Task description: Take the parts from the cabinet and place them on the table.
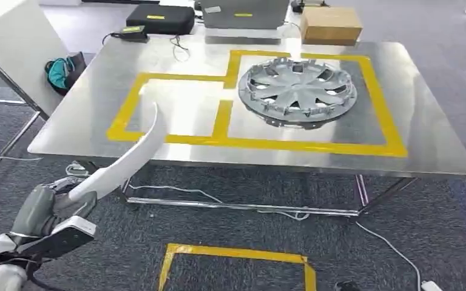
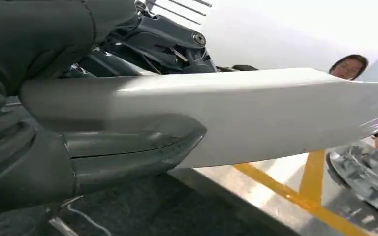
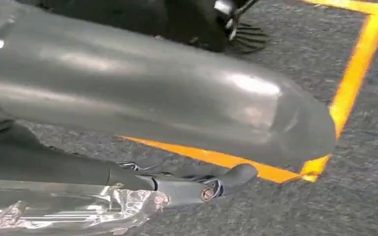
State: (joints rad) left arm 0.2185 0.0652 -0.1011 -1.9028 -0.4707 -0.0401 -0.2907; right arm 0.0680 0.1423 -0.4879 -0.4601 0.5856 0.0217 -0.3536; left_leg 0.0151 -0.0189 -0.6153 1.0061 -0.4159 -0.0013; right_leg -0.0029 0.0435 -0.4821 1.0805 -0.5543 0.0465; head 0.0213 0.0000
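I am partway through carrying a part to the bench (image 1: 85, 130): my left hand (image 1: 51, 209) has its fingers (image 2: 128, 152) clamped on the near end of a long, curved white trim piece (image 1: 135, 154), which rises from my grip and arcs over the near left edge of the steel top. The part is in the air, not yet resting on anything. A silver wheel cover (image 1: 297, 91) already lies inside the larger yellow-taped box (image 1: 376, 103), so I judge this piece belongs in the smaller taped box (image 1: 182, 106) to its left, which lies just under the part's far tip. The next move calls for reaching forward over the bench edge, lowering the piece flat inside the tape, then letting go. My right hand (image 3: 177, 113) hangs low over the carpet by the yellow floor marking (image 3: 354, 73); whether its fingers are apart or curled I cannot tell. At the far edge sit a cardboard box (image 1: 330, 24), a black case (image 1: 161, 18) and cables, well apart from my path. The wheel cover is the one thing the long tip could strike if it swings right.
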